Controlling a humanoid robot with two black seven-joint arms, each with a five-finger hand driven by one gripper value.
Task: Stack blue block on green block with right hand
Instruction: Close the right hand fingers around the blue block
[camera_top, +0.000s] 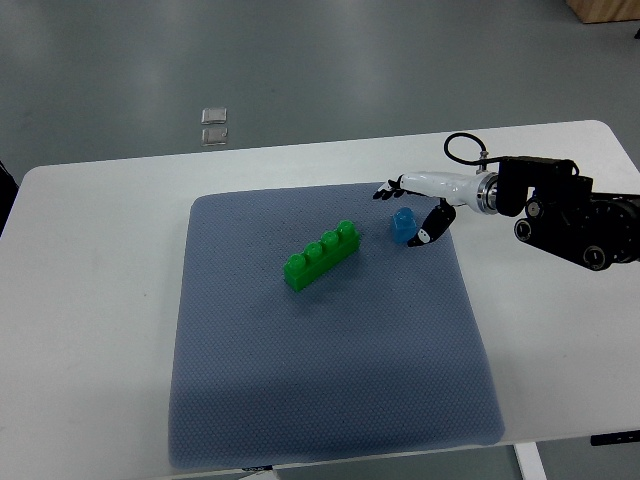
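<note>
A long green block (321, 256) with several studs lies diagonally near the middle of the grey-blue mat (320, 370). A small blue block (403, 224) stands to its right, apart from it. My right hand (408, 210) reaches in from the right edge and hovers around the blue block, fingers spread: the upper fingers (388, 189) lie above it and the thumb (430, 228) sits just right of it. The hand is open and does not clasp the block. The left arm is out of sight.
The mat covers the middle of the white table (90, 250). My right forearm (560, 210), black with a cable loop, lies over the table's right side. Two small clear objects (214, 125) sit on the floor beyond the table's far edge.
</note>
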